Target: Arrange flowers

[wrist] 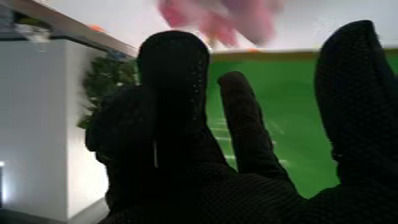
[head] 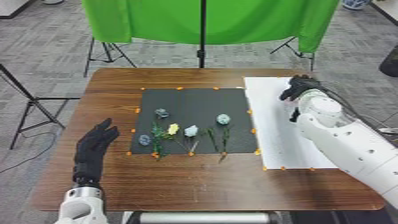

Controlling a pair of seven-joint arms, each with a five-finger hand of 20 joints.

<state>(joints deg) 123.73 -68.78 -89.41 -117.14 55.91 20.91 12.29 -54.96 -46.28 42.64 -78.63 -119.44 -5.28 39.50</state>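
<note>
On the brown table (head: 169, 187), in the head view, the flowers lie on a dark mat (head: 182, 99), a white sheet (head: 289, 145) beside it to the right. The right hand (head: 302, 87) is over the far part of that sheet; the left hand (head: 91, 147) is beside the mat with its fingers straight and no flower in them. The likeliest trouble is snagging: the leafy sprig (head: 157, 134) and the stems near it crowd together, so lifting one could drag its neighbours. Thin stems may also slip from thick glove fingers, and the left hand, if swung inward, might knock the blue-grey flower (head: 145, 140) nearest it. Counted, there are five flower heads: that one, a dark blue flower (head: 162, 113), a yellow flower (head: 173, 129), a white flower (head: 191, 131) and a pale flower (head: 223, 119). The stems overlap too much to count surely. One mat, one sheet, two robot hands.

In the right wrist view, the right hand's fingers stand up and wide apart, with nothing gripped between them. Two pink shapes (wrist: 182, 14) are blurred near the fingertips; whether they are petals I cannot tell. If they are, a careless close could crush them.
</note>
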